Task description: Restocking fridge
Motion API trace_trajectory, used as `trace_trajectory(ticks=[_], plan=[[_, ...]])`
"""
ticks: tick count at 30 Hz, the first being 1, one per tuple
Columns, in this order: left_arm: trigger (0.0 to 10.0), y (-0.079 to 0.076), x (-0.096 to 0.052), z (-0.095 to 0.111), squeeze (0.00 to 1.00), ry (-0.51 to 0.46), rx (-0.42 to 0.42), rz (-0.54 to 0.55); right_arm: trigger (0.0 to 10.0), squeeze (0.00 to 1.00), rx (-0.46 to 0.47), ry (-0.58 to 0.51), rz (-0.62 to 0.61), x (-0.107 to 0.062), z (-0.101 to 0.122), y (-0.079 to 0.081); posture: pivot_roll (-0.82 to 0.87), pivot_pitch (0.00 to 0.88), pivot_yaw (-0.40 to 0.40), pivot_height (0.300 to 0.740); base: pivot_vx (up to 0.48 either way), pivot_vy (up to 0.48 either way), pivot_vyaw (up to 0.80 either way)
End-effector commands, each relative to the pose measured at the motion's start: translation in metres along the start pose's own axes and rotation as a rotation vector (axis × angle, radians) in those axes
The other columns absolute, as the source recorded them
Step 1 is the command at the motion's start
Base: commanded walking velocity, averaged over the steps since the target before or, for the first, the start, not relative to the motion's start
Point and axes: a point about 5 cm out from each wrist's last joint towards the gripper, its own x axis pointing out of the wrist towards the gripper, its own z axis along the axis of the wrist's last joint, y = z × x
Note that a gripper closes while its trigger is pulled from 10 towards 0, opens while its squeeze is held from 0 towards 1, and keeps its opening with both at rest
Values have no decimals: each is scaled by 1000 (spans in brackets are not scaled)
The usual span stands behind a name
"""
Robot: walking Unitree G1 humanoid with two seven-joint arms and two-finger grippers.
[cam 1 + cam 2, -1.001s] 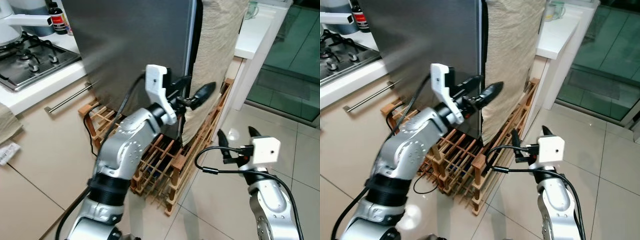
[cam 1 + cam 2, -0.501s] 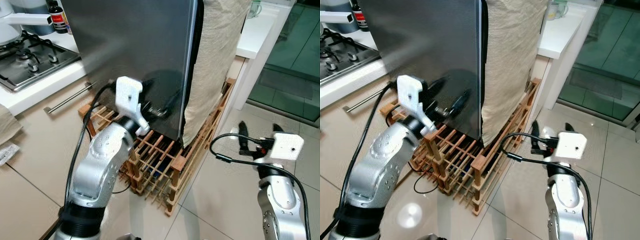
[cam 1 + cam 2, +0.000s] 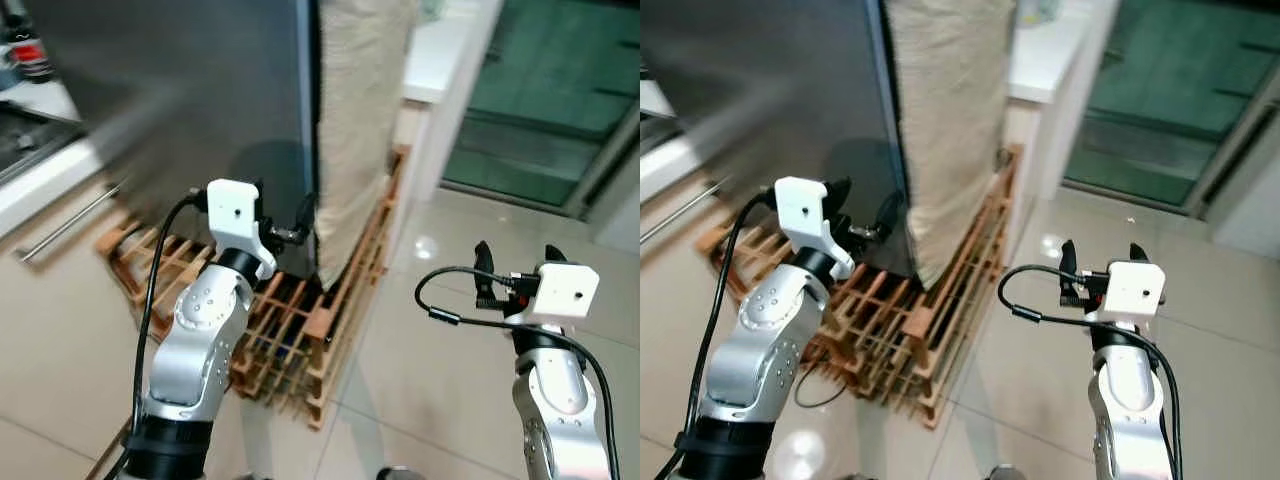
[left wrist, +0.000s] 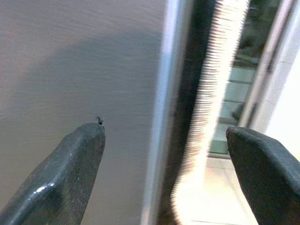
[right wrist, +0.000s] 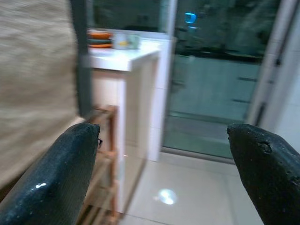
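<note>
The fridge's dark steel door (image 3: 190, 90) stands shut, with a beige cloth (image 3: 355, 100) hanging down the side next to it. My left gripper (image 3: 285, 215) is open and held low in front of the door's right edge (image 4: 161, 93); its fingers (image 4: 70, 164) have nothing between them. Over the tiled floor to the right, my right gripper (image 3: 515, 262) is open and empty, pointing towards the glass door. No item for the fridge is in either gripper.
A wooden bottle rack (image 3: 290, 330) stands on the floor at the fridge's foot, below my left arm. A white counter (image 3: 430, 60) and a glass door (image 3: 540, 100) lie beyond. Beige cabinets with a bar handle (image 3: 65, 225) are on the left. Tiled floor (image 3: 430, 350) lies open on the right.
The camera has turned right, shifting the scene left. My left gripper has come down a little, low by the door's lower corner. The right gripper rose slightly.
</note>
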Motion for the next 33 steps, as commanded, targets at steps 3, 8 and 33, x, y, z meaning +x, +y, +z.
trace_trajectory(ticks=[3, 8, 33], plan=[[10000, 1, 1, -1, 0, -2, 17, 21, 10000, 0, -3, 20, 23, 3, -3, 3, -62, 0, 46, 727, 0, 303, -740], [10000, -1, 6, 0, 0, -5, 31, 40, 10000, 0, -4, 30, 59, 5, -5, 7, -65, 0, 44, 727, 0, 0, -588], [10000, -33, 33, 22, 0, -39, -11, -37, 10000, 0, 9, 32, 82, 5, -8, 7, -78, 0, 45, 727, 0, 0, 0]])
